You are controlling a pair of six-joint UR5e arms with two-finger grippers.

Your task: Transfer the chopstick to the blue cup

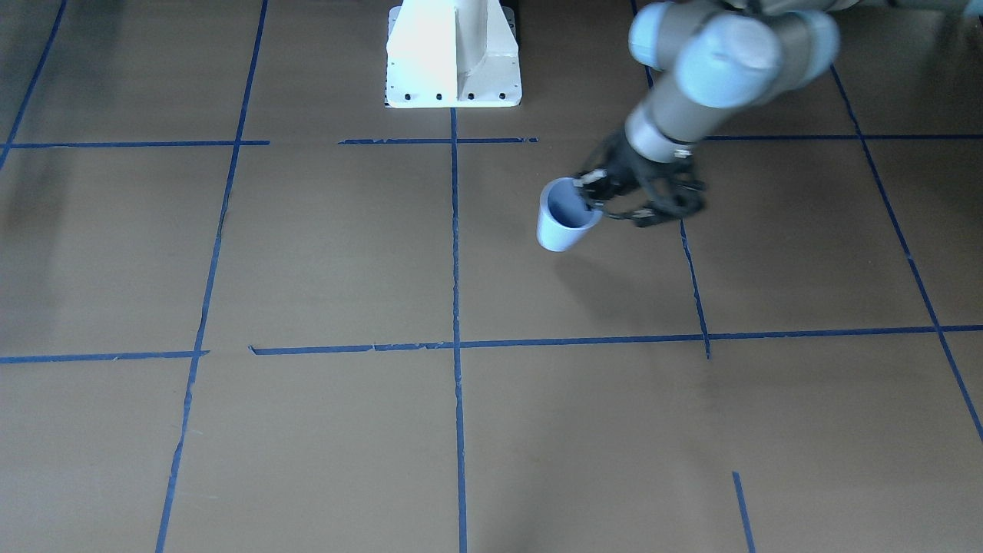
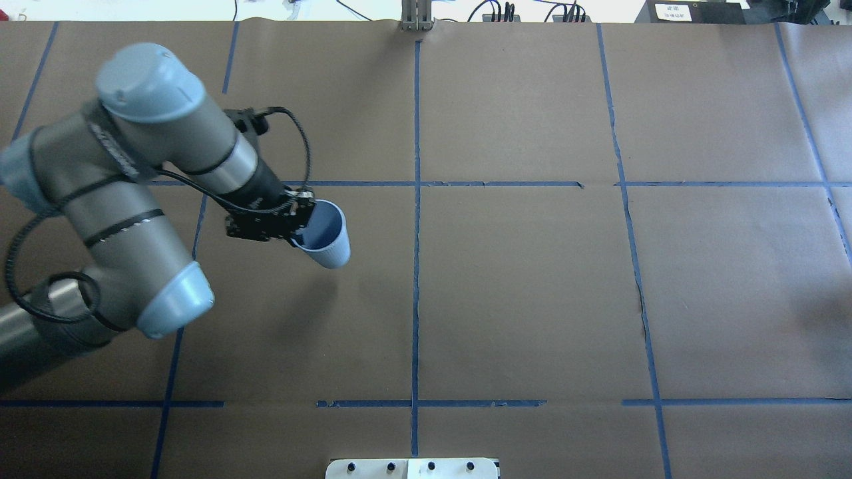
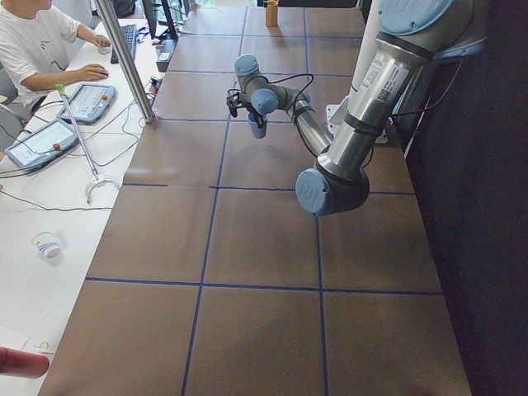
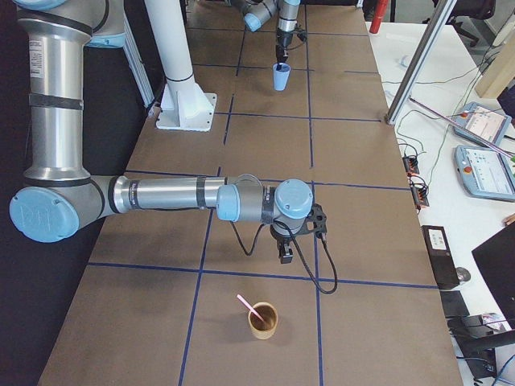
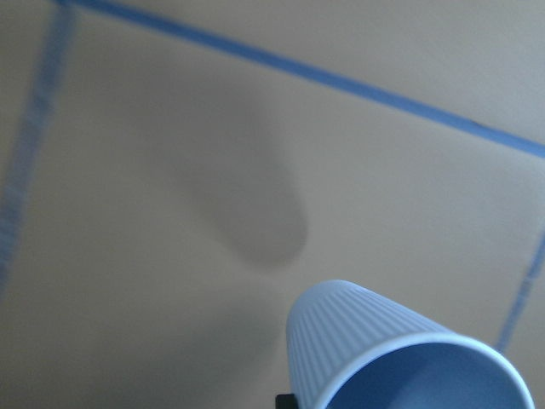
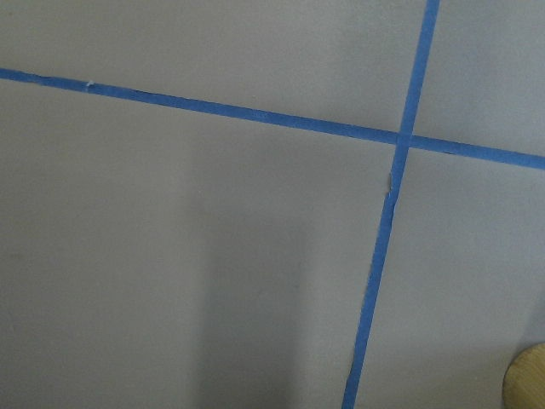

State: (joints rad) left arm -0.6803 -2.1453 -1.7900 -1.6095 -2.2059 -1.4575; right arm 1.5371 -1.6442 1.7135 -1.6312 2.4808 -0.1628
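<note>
Now your left end effector point(image 2: 298, 229) is clamped on the rim of the blue cup point(image 2: 331, 243), holding it tilted above the bench point(image 2: 532, 299), probably to receive the chopstick point(image 4: 246, 305) leaning in the brown cup point(image 4: 263, 323) near the right end effector point(image 4: 285, 256), whose opening you cannot tell.

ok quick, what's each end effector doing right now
Left end effector: closed on the blue cup, gripping its rim.
Right end effector: empty, hovering above the bench; whether open or closed, cannot tell, it shows only in a side view.

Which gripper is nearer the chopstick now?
Right. The right gripper hangs close by the chopstick in its brown cup; the left gripper is far off, holding the blue cup.
</note>
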